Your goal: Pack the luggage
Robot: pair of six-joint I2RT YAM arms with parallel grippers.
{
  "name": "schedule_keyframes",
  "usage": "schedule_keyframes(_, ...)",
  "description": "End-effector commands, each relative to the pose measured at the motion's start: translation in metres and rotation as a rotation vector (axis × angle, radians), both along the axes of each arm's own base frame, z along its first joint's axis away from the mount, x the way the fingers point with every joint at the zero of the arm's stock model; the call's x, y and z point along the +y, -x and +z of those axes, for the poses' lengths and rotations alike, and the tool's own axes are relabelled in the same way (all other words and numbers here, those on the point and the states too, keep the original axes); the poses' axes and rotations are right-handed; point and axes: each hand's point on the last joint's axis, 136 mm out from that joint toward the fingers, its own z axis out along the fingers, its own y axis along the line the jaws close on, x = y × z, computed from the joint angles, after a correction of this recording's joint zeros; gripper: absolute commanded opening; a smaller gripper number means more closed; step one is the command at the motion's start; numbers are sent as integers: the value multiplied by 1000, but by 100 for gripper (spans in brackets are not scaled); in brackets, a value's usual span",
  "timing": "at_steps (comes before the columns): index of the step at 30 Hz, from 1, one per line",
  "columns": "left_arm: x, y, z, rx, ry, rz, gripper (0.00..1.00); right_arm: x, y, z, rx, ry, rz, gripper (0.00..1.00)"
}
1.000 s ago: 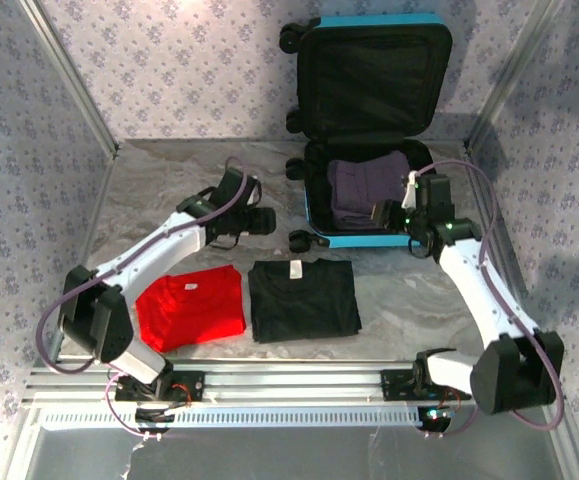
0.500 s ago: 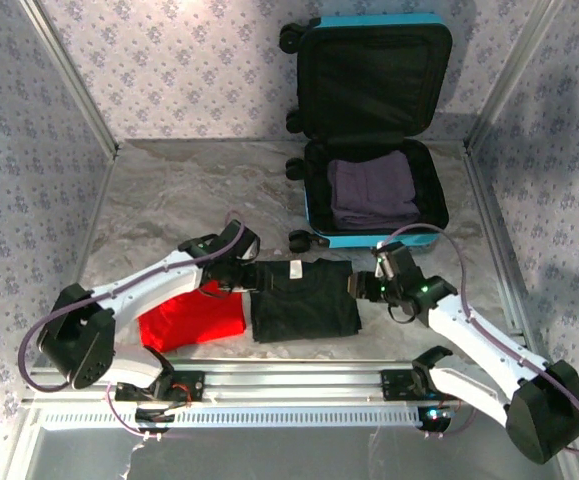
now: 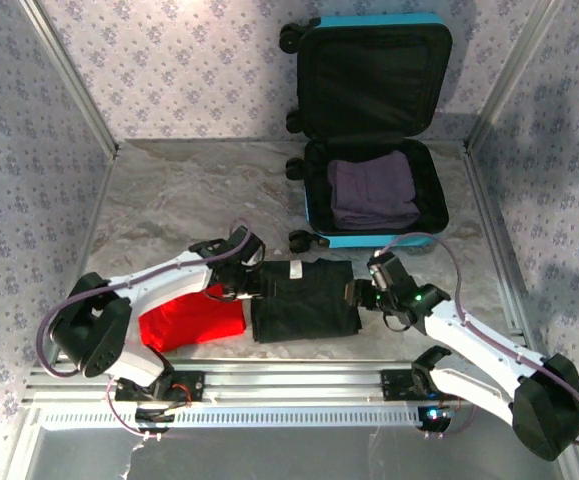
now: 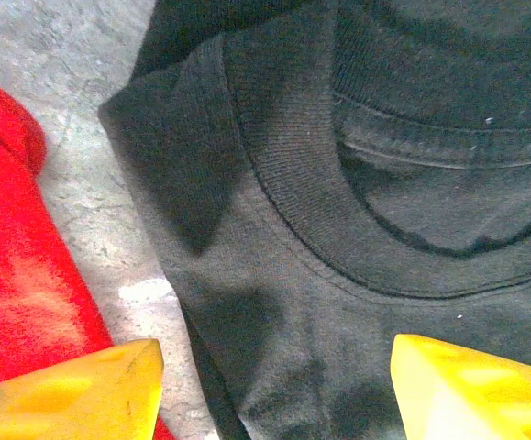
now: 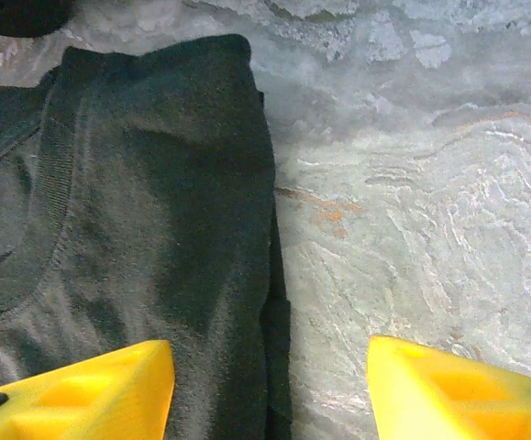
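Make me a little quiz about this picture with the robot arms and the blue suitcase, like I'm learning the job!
1. Which colour is the folded garment lying inside the luggage? A red, B purple, C black.
2. True or false: the left pincer and right pincer are both clamped shut.
3. Fill in: seen from the top camera, the red shirt lies to the ___ of the black shirt.
Key: 1 B. 2 False: both stand open at the black shirt's edges. 3 left.
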Motion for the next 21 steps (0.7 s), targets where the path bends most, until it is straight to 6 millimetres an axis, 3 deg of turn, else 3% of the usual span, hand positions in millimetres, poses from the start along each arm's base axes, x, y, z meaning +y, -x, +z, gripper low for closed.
schedule_keyframes(1, -3, 7, -10, 23, -7, -12, 66, -4, -1, -3, -7, 8, -32, 60)
schedule_keyframes(12, 2, 9, -21, 32, -31, -3, 66, 1, -8, -4, 10, 34, -19, 63)
schedule_keyframes(21, -9, -1, -30, 32, -29, -19, 66, 7, -17, -9, 26, 33, -1, 66)
